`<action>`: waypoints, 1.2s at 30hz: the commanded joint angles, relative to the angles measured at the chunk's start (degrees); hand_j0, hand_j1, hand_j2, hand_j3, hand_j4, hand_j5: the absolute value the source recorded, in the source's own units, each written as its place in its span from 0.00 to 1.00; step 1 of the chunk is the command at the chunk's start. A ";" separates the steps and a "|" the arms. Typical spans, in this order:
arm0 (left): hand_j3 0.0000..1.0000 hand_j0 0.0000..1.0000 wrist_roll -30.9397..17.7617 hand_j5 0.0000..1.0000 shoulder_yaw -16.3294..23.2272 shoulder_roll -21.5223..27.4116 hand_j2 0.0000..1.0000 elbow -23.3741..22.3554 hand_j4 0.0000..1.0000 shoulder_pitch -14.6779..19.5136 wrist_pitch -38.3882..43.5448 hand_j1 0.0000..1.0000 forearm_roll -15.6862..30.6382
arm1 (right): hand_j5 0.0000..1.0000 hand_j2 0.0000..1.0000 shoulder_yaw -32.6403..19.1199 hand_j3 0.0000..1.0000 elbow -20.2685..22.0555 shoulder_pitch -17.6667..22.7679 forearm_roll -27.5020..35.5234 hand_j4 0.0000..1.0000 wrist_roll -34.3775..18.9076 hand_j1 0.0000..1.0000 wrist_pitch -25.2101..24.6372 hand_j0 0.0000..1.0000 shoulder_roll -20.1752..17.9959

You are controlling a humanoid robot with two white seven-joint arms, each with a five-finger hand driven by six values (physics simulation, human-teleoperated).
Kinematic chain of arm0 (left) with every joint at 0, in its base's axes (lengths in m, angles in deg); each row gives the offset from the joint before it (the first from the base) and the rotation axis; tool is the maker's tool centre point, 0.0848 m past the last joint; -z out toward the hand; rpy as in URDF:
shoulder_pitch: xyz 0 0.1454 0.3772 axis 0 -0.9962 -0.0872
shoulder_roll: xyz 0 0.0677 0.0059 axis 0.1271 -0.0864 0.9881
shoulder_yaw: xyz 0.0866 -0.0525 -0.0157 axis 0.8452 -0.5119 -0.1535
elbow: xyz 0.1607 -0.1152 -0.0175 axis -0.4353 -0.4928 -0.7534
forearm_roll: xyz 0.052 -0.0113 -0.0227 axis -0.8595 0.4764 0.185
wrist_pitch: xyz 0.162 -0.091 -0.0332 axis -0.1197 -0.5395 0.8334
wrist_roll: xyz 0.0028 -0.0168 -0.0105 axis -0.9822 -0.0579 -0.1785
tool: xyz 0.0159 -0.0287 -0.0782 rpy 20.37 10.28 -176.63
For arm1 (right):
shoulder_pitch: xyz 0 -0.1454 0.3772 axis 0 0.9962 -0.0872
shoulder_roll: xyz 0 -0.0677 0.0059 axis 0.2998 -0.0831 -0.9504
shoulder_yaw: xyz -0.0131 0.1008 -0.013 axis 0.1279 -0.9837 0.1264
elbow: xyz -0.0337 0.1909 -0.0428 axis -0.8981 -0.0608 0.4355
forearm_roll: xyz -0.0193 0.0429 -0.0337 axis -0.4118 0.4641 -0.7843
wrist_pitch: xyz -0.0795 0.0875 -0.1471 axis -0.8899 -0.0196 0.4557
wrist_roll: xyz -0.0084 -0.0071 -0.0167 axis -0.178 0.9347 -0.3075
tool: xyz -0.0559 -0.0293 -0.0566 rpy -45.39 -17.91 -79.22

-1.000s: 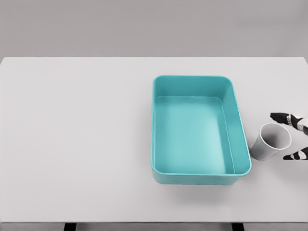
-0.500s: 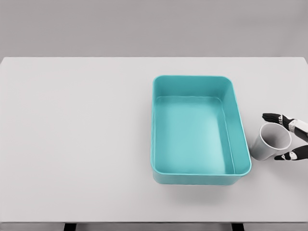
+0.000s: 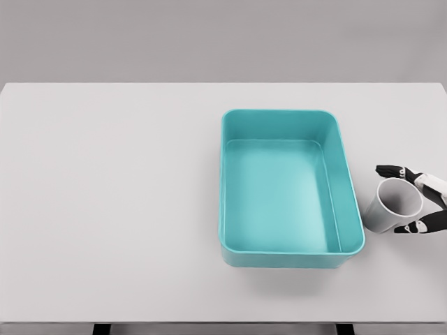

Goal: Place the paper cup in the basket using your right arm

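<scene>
The paper cup (image 3: 392,204) sits between the two visible groups of fingers (image 3: 391,171) of the right hand (image 3: 418,200), which comes in from the right edge of the head view; only the dark fingertips and a little of the white knuckles show, the rest of the hand being cut off by the frame. One group reaches along the far side of the cup's rim and another fingertip lies at its near side, so the fingers are spread around the cup, close beside it or perhaps just touching; a firm pinch cannot be confirmed from this view. The cup stands upright, its open mouth turned up and its narrower base down on the table; it only seems to lean because of the camera's perspective. The basket lies just beyond the cup's base on the side away from the fingers, near but apart from it. The left arm is not in view, so the right hand is the only one placed for the job. The cup is white, thin-walled and tapered, with a smooth matte look and a shaded interior; it will likely deform if squeezed hard. The basket is a teal, smooth, rounded-corner rectangular tub with plain walls and an empty floor, resting on the pale matte table (image 3: 112,195).
</scene>
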 commanded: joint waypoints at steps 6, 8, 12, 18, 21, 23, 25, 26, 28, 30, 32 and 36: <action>1.00 1.00 -0.01 1.00 0.00 0.00 1.00 -0.01 1.00 0.00 0.00 1.00 0.01 | 1.00 1.00 -0.03 1.00 0.63 0.00 0.44 1.00 0.01 1.00 -0.04 1.00 -0.03; 1.00 1.00 -0.01 1.00 0.00 0.00 1.00 -0.01 1.00 0.00 0.00 1.00 0.01 | 1.00 1.00 -0.03 1.00 0.63 0.00 0.44 1.00 0.01 1.00 -0.04 1.00 -0.03; 1.00 1.00 -0.01 1.00 0.00 0.00 1.00 -0.01 1.00 0.00 0.00 1.00 0.01 | 1.00 1.00 -0.03 1.00 0.80 0.00 0.44 1.00 0.01 1.00 -0.04 1.00 0.06; 1.00 1.00 -0.01 1.00 0.00 0.00 1.00 -0.01 1.00 0.00 0.00 1.00 0.01 | 1.00 1.00 -0.03 1.00 1.51 -0.09 0.44 1.00 0.01 1.00 -0.13 1.00 0.06; 1.00 1.00 -0.01 1.00 0.00 0.00 1.00 -0.01 1.00 0.00 0.00 1.00 0.01 | 1.00 1.00 -0.03 1.00 1.51 -0.09 0.44 1.00 0.01 1.00 -0.13 1.00 0.15; 1.00 1.00 -0.01 1.00 0.00 0.00 1.00 -0.01 1.00 0.00 0.00 1.00 0.01 | 1.00 1.00 -0.03 1.00 1.86 -0.09 0.44 1.00 0.01 1.00 -0.13 1.00 0.15; 1.00 1.00 -0.01 1.00 0.00 0.00 1.00 -0.01 1.00 0.00 0.00 1.00 0.01 | 1.00 1.00 -0.03 1.00 2.47 -0.09 0.44 1.00 0.01 1.00 -0.21 1.00 0.59; 1.00 1.00 -0.01 1.00 0.00 0.00 1.00 -0.01 1.00 0.00 0.00 1.00 0.01 | 1.00 1.00 0.24 1.00 2.56 -0.09 0.44 1.00 0.01 1.00 -0.21 1.00 0.59; 1.00 1.00 -0.01 1.00 0.00 0.00 1.00 -0.01 1.00 0.00 0.00 1.00 0.01 | 1.00 1.00 0.77 1.00 2.65 -0.09 0.44 1.00 0.01 1.00 -0.21 1.00 0.67; 1.00 1.00 -0.01 1.00 0.00 0.00 1.00 -0.01 1.00 0.00 0.00 1.00 0.01 | 1.00 1.00 0.77 1.00 2.65 -0.09 0.44 1.00 0.01 1.00 -0.21 1.00 0.59; 1.00 1.00 -0.01 1.00 0.00 0.00 1.00 -0.01 1.00 0.00 0.00 1.00 0.01 | 1.00 1.00 0.77 1.00 2.65 -0.09 0.44 1.00 0.01 1.00 -0.21 1.00 0.59; 1.00 1.00 -0.01 1.00 0.00 0.00 1.00 -0.01 1.00 0.00 0.00 1.00 0.01 | 1.00 1.00 0.85 1.00 2.65 -0.09 0.44 1.00 0.01 1.00 -0.21 1.00 0.59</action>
